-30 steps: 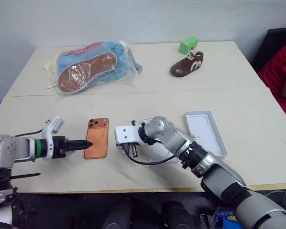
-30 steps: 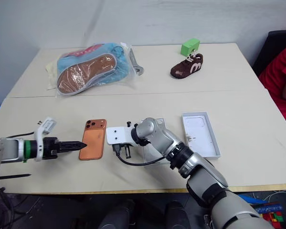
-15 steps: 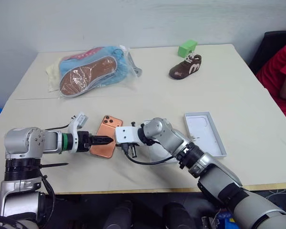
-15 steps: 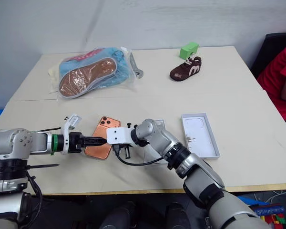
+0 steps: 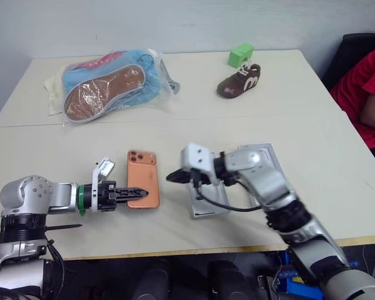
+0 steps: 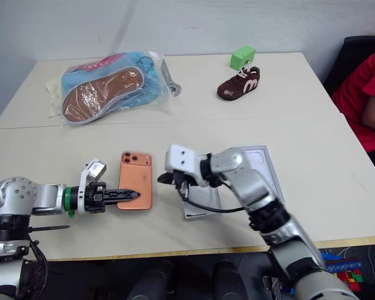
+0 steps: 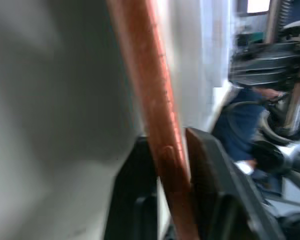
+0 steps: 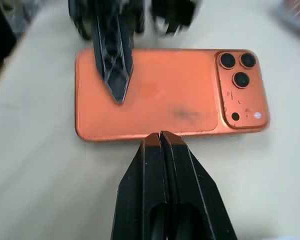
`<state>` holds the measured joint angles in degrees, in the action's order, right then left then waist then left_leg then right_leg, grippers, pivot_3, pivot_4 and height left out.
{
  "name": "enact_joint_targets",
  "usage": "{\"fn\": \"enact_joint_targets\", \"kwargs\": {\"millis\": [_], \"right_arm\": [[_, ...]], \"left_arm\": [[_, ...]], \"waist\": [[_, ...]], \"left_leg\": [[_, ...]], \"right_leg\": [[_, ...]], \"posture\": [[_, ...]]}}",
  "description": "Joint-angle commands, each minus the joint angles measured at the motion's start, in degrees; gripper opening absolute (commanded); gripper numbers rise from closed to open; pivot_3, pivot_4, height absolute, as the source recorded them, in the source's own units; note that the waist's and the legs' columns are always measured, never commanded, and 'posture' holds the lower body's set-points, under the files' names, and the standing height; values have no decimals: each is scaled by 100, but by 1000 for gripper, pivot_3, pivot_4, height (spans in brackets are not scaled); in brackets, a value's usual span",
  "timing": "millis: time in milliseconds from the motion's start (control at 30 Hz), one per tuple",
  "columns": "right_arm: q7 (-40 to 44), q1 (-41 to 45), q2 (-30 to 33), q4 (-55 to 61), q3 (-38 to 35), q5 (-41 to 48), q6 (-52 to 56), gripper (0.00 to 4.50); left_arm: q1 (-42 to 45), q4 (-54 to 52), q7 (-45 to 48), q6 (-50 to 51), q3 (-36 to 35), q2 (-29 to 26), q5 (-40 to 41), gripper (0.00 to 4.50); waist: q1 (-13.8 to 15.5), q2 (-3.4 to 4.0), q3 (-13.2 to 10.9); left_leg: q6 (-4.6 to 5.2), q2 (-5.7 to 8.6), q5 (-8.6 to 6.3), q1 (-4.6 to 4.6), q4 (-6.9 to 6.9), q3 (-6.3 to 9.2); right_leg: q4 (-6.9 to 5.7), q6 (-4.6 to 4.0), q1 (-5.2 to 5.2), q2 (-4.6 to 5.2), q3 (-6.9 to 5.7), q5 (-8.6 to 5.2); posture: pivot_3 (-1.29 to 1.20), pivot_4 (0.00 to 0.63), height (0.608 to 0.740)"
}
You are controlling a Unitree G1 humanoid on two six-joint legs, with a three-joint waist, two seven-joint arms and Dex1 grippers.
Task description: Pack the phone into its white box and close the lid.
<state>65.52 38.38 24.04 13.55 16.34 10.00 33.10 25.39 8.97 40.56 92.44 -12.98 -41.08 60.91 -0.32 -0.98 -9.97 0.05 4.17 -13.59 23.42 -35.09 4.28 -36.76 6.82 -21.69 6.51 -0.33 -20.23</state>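
While the right arm (image 5: 256, 181) covers the white box (image 5: 207, 206), its floor stays unseen.

Far side of the cream table (image 5: 312, 125), left end: a clear plastic bag (image 5: 112, 84) lies flat, and through it shows a blue slipper, brown sole up. Over to the right along that far side sits a small brown shoe (image 5: 239, 81) with white laces and a white mark on its flank. A green block (image 5: 240, 54) stands just behind it, touching or nearly so. At the right edge, a person in a red sleeve (image 5: 365, 81).
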Motion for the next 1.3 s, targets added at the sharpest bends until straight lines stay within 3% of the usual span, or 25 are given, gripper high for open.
{"fn": "enact_joint_targets", "kwargs": {"millis": [33,100,233,333,467,500,667,800,1200,1267,1300], "right_arm": [[108,-447,785,1252,-1053,971,1144,175],[260,-911,1472,1693,-1600,1337,1532,550],[209,-1830,2319,2219,-2334,1721,1752,1892],[32,-2324,2563,2393,-2676,1831,1721,2886],[-264,-2713,2670,2525,-2921,1953,1671,4304],[-330,-2763,2688,2541,-2938,1963,1636,4470],[-673,-2857,2719,2532,-2971,2000,1578,4470],[-879,-2895,2715,2506,-2935,2048,1544,4470],[-1247,-2906,2673,2470,-2724,2111,1365,4500],[-1286,-2930,2671,2471,-2705,2124,1332,4500],[-1303,-2943,2676,2475,-2694,2131,1317,4500]], "left_arm": [[-84,-550,-535,6,-314,256,1269,101],[-60,-659,-1298,6,-366,722,1885,101],[-167,-878,-3344,-324,-163,1865,2724,101],[-266,-1028,-4667,-821,281,2432,3301,101],[-95,-697,-5993,-1313,691,2976,3258,101],[-54,-607,-6198,-1398,754,3048,3270,101],[111,-463,-6610,-1533,966,3189,3395,101],[216,-409,-6298,-1308,1271,3003,3944,101],[859,-359,-5406,-1087,1718,2227,3928,3814],[949,-448,-5197,-971,1786,2106,3925,4380],[979,-501,-5086,-915,1820,2041,3916,4448]], "waist": [[21,1,-1],[85,4,-7],[181,-9,-14],[166,-23,-22],[172,-39,-32],[178,-40,-33],[188,-43,-35],[189,-44,-35],[188,-44,-37],[188,-44,-37],[187,-44,-37]], "left_leg": [[3,-1,-5,-3,1,0],[13,0,-10,-4,1,-2],[50,4,-33,1,-6,-10],[46,4,-32,2,-10,-23],[44,2,-31,-2,-16,-38],[43,3,-30,-2,-19,-39],[47,8,-32,-2,-33,-39],[48,9,-33,-1,-40,-39],[48,9,-32,0,-41,-38],[48,9,-32,0,-41,-38],[48,10,-32,0,-41,-38]], "right_leg": [[13,-1,8,1,1,0],[26,-1,15,5,3,0],[65,8,31,11,4,5],[75,17,34,10,10,11],[70,20,35,5,15,13],[68,21,35,4,14,13],[74,28,47,2,11,17],[75,29,48,1,12,17],[75,29,46,0,16,17],[75,29,47,0,16,17],[75,29,47,1,17,17]], "posture": [[0,150,740],[0,150,740],[0,150,740],[0,150,740],[0,150,740],[0,150,740],[0,150,740],[0,150,740],[0,150,740],[0,150,740],[0,150,740]]}}
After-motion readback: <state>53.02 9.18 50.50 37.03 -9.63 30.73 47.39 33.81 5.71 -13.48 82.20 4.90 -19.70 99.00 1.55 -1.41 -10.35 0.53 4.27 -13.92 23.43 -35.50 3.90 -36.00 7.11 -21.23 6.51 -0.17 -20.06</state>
